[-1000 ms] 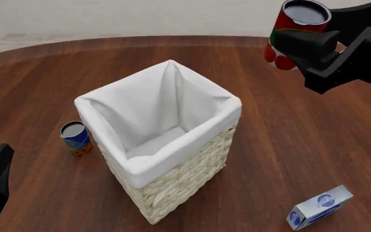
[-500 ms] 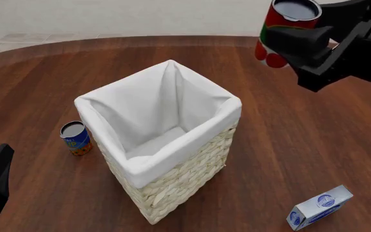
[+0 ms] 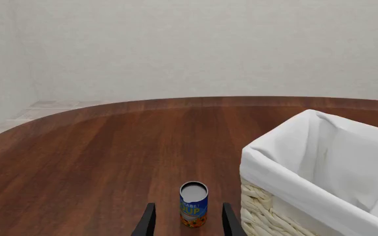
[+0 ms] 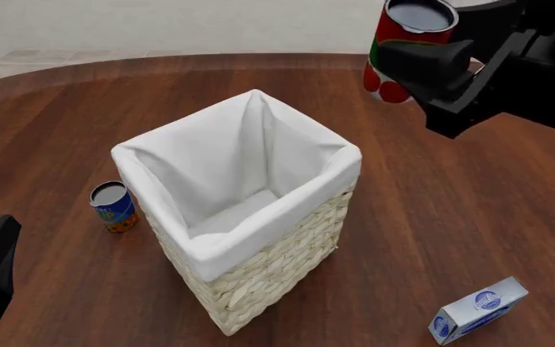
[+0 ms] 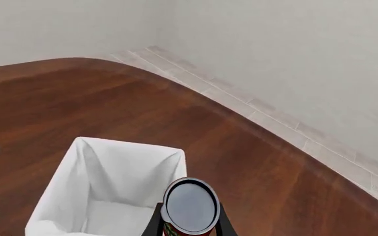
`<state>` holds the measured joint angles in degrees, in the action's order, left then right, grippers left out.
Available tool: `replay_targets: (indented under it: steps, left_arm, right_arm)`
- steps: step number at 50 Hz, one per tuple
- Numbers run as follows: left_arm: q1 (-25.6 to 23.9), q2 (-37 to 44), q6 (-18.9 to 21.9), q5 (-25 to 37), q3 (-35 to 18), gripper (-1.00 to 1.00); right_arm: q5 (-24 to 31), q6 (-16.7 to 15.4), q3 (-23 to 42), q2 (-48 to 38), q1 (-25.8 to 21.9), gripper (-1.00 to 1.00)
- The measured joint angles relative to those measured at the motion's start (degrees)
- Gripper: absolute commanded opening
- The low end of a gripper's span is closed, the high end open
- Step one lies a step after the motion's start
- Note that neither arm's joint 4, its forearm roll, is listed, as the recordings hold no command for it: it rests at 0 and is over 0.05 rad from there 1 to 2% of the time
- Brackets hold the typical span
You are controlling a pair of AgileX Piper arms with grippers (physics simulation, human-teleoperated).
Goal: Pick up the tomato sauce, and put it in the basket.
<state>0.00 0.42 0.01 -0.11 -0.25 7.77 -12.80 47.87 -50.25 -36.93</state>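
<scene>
The right tool (image 4: 422, 61), clenched on the tomato sauce (image 4: 398, 50) at upper right, must carry it left over the basket (image 4: 258, 275).

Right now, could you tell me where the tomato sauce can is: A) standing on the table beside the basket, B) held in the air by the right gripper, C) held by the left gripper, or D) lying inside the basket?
B: the right gripper is shut on the tomato sauce can, holding it upright in the air, not yet over the basket.
</scene>
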Motion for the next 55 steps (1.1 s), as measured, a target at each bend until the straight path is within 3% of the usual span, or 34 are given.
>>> replay_targets:
  steps: [55]
  left_arm:
    - [0.0,0.0,0.0,0.0,0.0,1.0]
  right_arm:
    - [-5.9,0.9,0.7,-8.3,-4.2,-1.0]
